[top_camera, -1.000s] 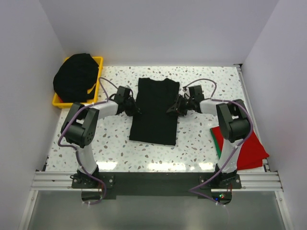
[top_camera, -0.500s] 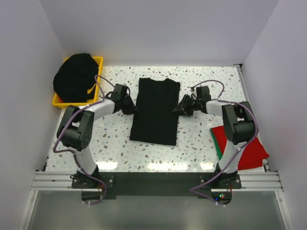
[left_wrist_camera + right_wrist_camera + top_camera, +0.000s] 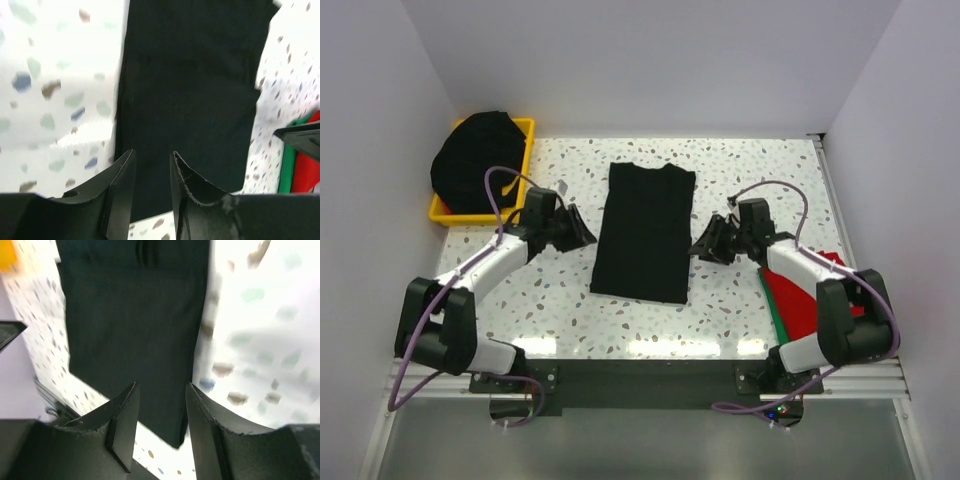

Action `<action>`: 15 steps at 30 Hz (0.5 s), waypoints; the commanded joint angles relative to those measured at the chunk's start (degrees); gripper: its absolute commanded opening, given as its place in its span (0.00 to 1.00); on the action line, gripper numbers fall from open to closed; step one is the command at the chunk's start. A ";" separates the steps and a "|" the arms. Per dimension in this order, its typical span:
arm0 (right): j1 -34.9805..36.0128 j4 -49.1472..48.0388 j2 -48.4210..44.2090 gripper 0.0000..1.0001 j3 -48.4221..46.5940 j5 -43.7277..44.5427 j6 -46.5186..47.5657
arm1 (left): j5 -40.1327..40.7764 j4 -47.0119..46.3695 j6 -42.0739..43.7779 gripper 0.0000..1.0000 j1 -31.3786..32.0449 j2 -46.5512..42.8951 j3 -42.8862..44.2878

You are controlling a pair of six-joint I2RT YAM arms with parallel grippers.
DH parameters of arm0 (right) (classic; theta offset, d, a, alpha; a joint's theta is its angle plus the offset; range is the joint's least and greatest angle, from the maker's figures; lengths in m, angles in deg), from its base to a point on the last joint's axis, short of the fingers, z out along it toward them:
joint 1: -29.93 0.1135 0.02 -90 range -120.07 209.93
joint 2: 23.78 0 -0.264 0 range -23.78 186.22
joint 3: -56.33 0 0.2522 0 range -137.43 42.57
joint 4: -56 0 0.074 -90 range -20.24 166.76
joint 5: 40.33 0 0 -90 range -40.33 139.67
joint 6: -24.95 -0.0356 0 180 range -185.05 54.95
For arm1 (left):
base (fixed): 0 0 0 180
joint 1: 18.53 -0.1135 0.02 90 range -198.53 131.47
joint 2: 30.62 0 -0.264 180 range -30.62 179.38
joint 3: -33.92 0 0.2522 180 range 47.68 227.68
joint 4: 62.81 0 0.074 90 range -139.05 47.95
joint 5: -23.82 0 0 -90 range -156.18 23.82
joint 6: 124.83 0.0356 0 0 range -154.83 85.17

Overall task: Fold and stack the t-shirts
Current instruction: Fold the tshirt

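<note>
While both pairs of fingers stand apart with nothing between them, the left gripper (image 3: 152, 156) sits just beside the left edge of the black cloth t-shirt (image 3: 645, 235), and the right gripper (image 3: 160, 387) sits beside its right edge. The shirt lies flat mid-table with its sides folded in, a long narrow strip. Cross fold and stacking look undone. A red folded t-shirt (image 3: 798, 308) on a green sheet (image 3: 771, 292) lies under the right arm, which may hinder stacking. A heap of black t-shirts (image 3: 478, 155) in the yellow plastic bin (image 3: 526, 128) waits unfolded.
</note>
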 commanded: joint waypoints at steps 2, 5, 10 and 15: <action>7.05 4.32 -9.03 0.46 6.55 6.47 -1.07 | -6.52 -0.36 3.08 0.39 -0.11 -4.01 -8.80; 9.61 4.86 -14.05 0.46 11.47 7.71 -3.44 | -8.19 -1.34 2.64 0.42 -0.11 -6.91 -14.26; 12.68 4.51 -19.24 0.47 17.71 8.59 -7.66 | -10.82 -4.67 0.80 0.45 -0.11 -10.52 -21.20; 15.76 1.70 -18.02 0.47 19.92 10.08 -10.56 | -10.92 -6.79 0.09 0.45 -0.02 -10.35 -24.28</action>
